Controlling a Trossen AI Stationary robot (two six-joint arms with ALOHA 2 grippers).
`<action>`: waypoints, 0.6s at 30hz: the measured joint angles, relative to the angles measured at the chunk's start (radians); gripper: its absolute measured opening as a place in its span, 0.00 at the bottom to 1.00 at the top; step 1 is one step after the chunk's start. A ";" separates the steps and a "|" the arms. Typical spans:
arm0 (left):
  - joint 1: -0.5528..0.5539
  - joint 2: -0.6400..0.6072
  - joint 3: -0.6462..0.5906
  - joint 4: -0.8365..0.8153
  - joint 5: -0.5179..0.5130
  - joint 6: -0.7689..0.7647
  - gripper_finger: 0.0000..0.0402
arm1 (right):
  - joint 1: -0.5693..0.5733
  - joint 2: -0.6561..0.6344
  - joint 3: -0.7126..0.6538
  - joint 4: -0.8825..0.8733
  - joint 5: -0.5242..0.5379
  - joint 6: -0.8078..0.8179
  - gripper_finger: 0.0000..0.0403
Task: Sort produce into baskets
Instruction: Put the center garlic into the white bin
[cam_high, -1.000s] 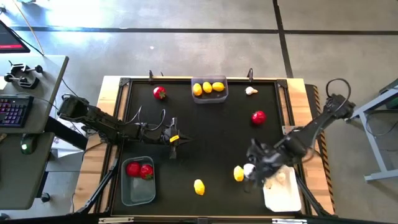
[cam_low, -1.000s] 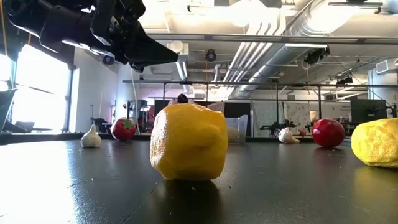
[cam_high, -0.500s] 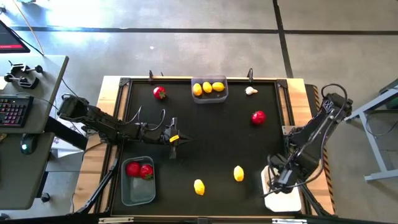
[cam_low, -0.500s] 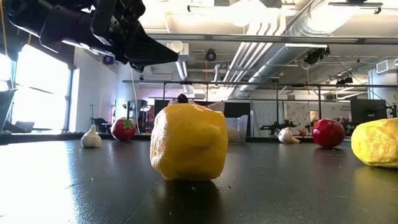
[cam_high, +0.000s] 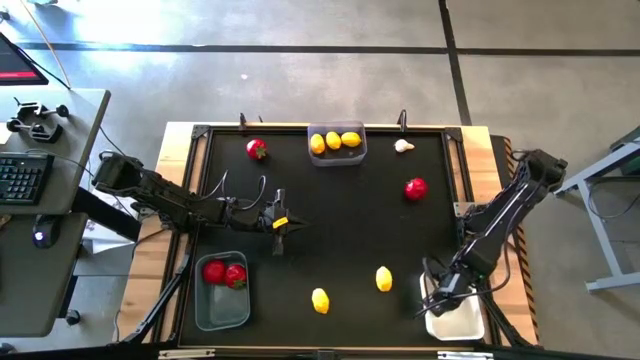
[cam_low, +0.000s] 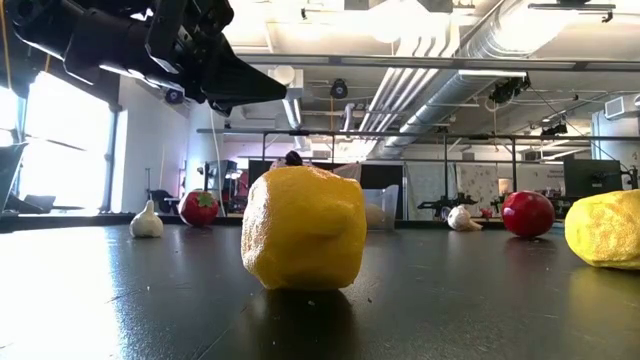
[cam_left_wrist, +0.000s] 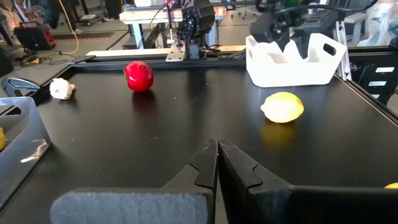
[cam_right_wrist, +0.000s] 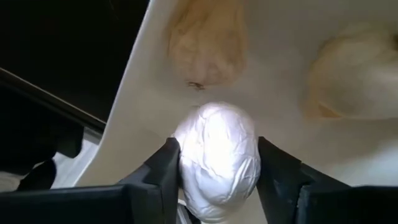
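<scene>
My right gripper (cam_high: 438, 297) hangs over the opaque white bin (cam_high: 462, 322) at the near right, shut on a whitish garlic bulb (cam_right_wrist: 217, 158). Two more garlic bulbs (cam_right_wrist: 208, 40) lie in that bin. My left gripper (cam_high: 278, 238) is shut and empty above the table's left middle; it also shows in the left wrist view (cam_left_wrist: 217, 163). A translucent bin (cam_high: 350, 155) at the far edge holds three lemons. A translucent bin (cam_high: 222, 308) at the near left holds two red fruits. Loose on the table lie two lemons (cam_high: 384, 279), two red fruits (cam_high: 416, 187) and two garlic bulbs (cam_high: 403, 146). My right gripper pinches the garlic bulb by its two opposite sides (cam_right_wrist: 186, 155) between its two fingers (cam_right_wrist: 163, 171). The fingers point down, from above. The bulb is clear of the white bin's floor (cam_right_wrist: 280, 37), above the two bulbs that lie there.
The second loose lemon (cam_high: 320, 300) lies near the front edge and fills the low view (cam_low: 303, 228). The second loose red fruit (cam_high: 257, 149) lies at the far left. A desk with a keyboard (cam_high: 20, 180) stands left of the table.
My right gripper has carried the garlic bulb from beside the loose lemon toward the table's right and near edges, and now hangs over the white bin. The lemon has stayed where it was.
</scene>
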 joint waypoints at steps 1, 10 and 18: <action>0.000 0.000 0.000 0.000 0.000 0.000 0.00 | 0.000 0.000 -0.010 0.021 -0.001 0.000 0.37; 0.000 0.000 0.000 -0.001 -0.003 -0.001 0.00 | 0.000 0.000 -0.011 0.020 -0.029 -0.002 0.61; 0.000 0.000 0.000 -0.003 -0.003 0.000 0.00 | 0.000 0.000 0.004 0.022 -0.147 -0.029 0.67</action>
